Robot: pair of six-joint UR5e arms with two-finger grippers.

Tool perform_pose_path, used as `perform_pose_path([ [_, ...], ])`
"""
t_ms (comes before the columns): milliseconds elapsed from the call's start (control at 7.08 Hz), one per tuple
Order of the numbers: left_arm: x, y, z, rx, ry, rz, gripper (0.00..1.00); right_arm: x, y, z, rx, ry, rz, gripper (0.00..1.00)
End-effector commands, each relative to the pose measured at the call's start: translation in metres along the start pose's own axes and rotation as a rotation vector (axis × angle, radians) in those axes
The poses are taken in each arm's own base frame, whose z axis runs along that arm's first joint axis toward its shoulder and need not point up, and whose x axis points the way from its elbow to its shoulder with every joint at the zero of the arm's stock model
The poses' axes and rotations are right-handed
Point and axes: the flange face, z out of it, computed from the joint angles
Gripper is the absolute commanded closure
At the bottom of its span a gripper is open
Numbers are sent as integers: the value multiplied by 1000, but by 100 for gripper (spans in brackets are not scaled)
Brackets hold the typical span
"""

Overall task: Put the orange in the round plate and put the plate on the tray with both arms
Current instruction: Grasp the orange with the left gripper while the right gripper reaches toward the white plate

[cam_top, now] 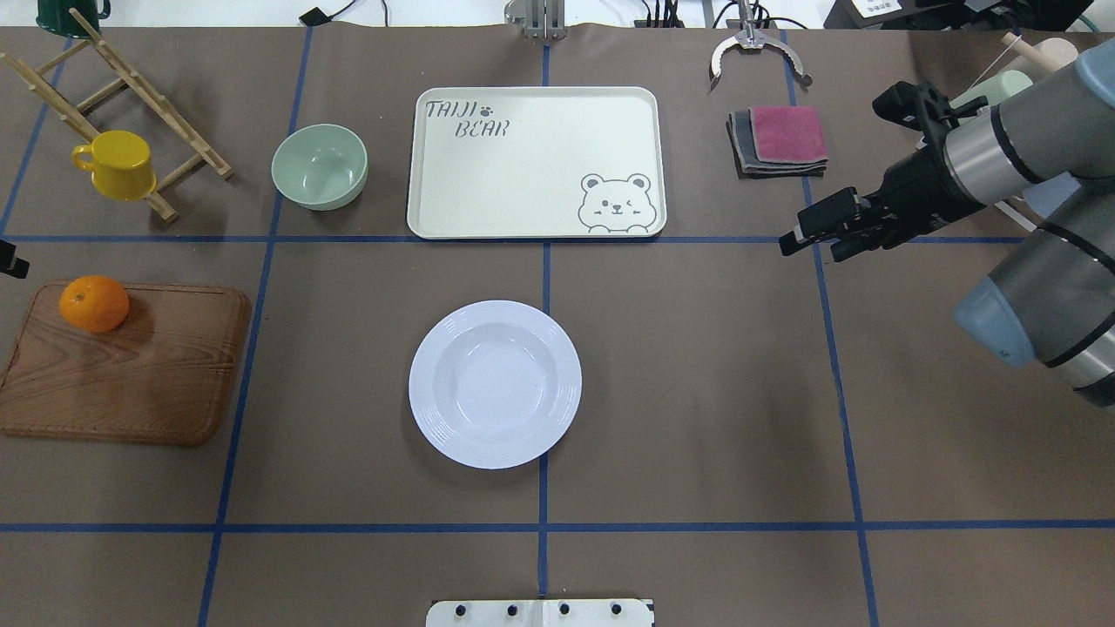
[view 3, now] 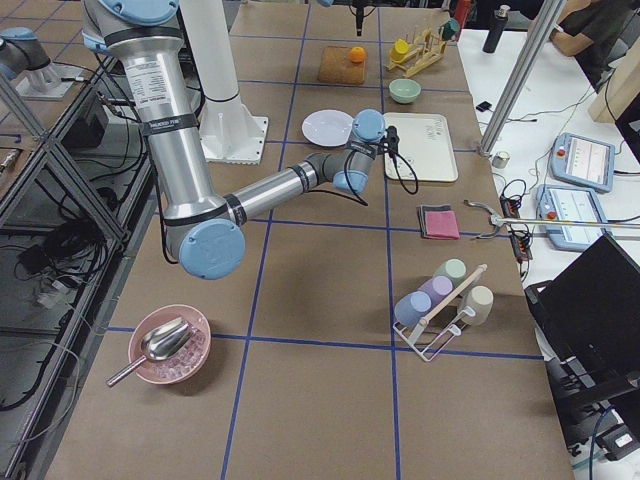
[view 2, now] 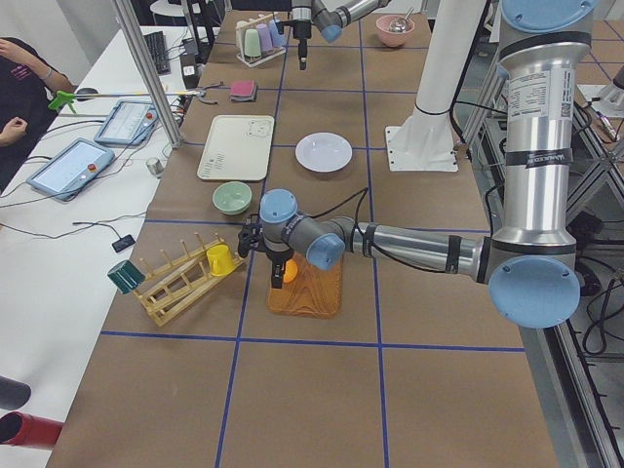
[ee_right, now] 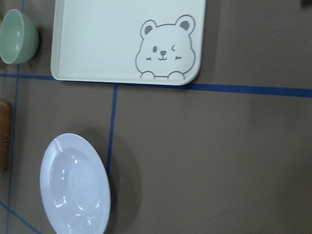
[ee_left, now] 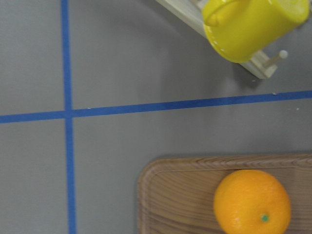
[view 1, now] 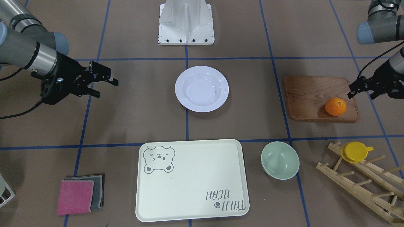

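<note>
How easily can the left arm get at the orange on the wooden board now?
Probably yes: the left hand hovers open close beside the orange, and nothing else lies on the wooden board between them.

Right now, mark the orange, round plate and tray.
orange [cam_top: 94, 303], overhead exterior view, middle of its peel.
round plate [cam_top: 495, 383], overhead exterior view, bare centre of well.
tray [cam_top: 523, 165], overhead exterior view, bare middle of floor.
</note>
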Motion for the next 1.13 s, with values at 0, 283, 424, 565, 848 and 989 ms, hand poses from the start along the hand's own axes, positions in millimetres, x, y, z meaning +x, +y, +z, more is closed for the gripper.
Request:
perform_pose_path([
  [0, 16, 6, 15, -27, 0, -36, 1, -7, 41, 76, 96, -258, 138, 0],
  [283, 31, 9, 39, -18, -58, -26, 2, 6, 49, 92, 89, -281, 135, 0],
  [424, 38, 3, 43, -19, -56, -25, 2, 5, 53, 97, 95, -283, 138, 0],
  [565, 34, -4, 53, -29, -64, -28, 2, 4, 54, 99, 96, -285, 138, 0],
  [848, 35, -8, 56, -29, -65, -35, 2, 3, 57, 102, 102, -288, 140, 0],
  [989, 43, -14, 64, -37, -64, -38, 2, 3, 58, 103, 102, -288, 140, 0],
])
